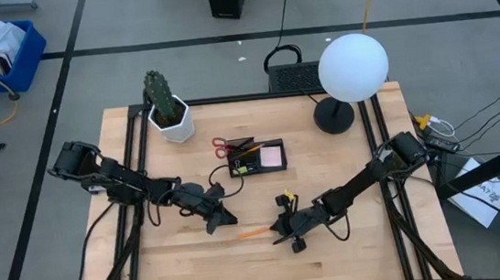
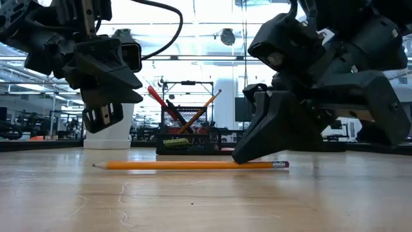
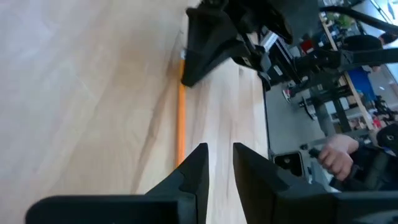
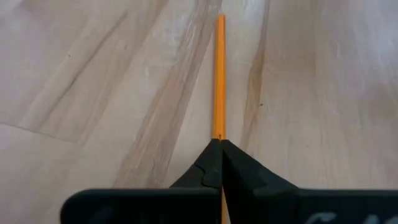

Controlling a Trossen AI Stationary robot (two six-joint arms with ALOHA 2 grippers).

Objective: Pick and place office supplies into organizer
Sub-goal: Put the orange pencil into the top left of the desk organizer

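My right gripper [image 4: 220, 148] is shut just over the pencil [image 1: 254, 233] near its eraser end; it lies well back from the tabletop's front edge, tip toward my left gripper [image 3: 217, 163], slightly open, empty.

The pencil [image 1: 254, 233] lay on the table [image 1: 363, 258] between my grippers, nearer than the organizer [image 1: 257, 159], with the cactus pot [image 1: 171, 120] far left.
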